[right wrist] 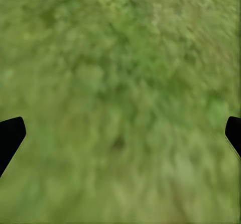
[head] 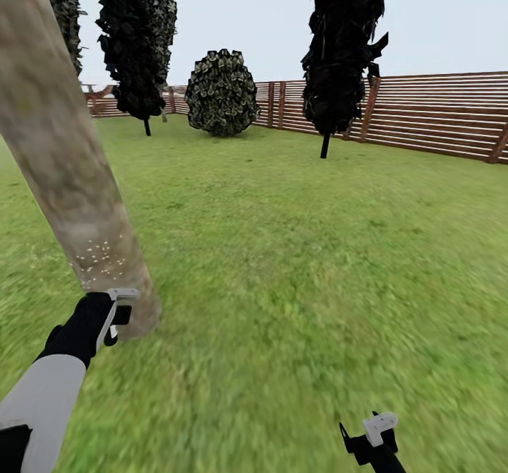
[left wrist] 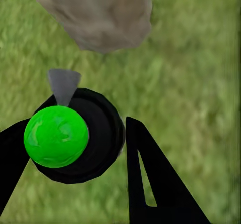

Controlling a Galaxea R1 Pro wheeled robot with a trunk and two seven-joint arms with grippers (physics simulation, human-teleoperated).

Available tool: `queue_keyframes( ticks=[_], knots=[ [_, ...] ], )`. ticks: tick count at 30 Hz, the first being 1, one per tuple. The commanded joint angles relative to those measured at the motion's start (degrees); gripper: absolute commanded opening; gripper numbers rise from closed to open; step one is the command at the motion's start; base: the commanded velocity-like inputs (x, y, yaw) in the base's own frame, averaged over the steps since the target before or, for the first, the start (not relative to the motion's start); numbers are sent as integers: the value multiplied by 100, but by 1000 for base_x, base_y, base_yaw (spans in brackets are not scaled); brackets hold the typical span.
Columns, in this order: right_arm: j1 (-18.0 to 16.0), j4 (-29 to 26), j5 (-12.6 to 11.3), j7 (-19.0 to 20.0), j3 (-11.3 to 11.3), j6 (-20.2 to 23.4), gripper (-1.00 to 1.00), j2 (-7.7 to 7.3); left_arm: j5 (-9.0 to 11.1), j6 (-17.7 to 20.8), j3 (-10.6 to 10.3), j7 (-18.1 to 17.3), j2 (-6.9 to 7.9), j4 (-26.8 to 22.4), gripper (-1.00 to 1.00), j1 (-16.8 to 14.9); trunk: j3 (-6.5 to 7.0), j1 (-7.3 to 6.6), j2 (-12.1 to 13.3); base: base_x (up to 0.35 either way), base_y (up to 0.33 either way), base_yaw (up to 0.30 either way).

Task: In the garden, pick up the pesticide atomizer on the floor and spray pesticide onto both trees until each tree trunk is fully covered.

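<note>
A thick pale grey-beige tree trunk leans up the left of the head view, with white specks on it low down. Its base also appears in the left wrist view. My left gripper is shut on the pesticide atomizer right beside the trunk's foot. The left wrist view gives the atomizer's round black body with a bright green ball and a grey nozzle aimed at the trunk, held between my black fingers. My right gripper hangs open over grass. The other tree is out of view.
Green lawn spreads ahead and to the right. Two narrow dark cypress-like trees and a round bush stand at the back. A brown slatted fence closes the far side.
</note>
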Motion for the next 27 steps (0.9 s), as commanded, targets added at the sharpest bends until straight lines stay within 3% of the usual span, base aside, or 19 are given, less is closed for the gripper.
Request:
queue_keyframes(
  ticks=[1,10,19,27],
  knots=[
    [-3,4,46,10,-49,-20,100,0,-16,24,8,-1,-8,-5,-100,-5,-5,1,-2,174,-231,234],
    [-3,4,46,10,-49,-20,100,0,-40,19,45,-15,74,36,-100,105,-5,1,-2,156,-242,271],
    [-3,4,46,3,-49,-20,100,6,-21,19,8,-3,27,-6,-100,265,-5,1,-2,157,-253,53],
    [-3,4,46,2,-49,-20,100,9,-41,16,45,-3,117,-6,-100,268,-5,1,-2,185,-163,257]
  ],
)
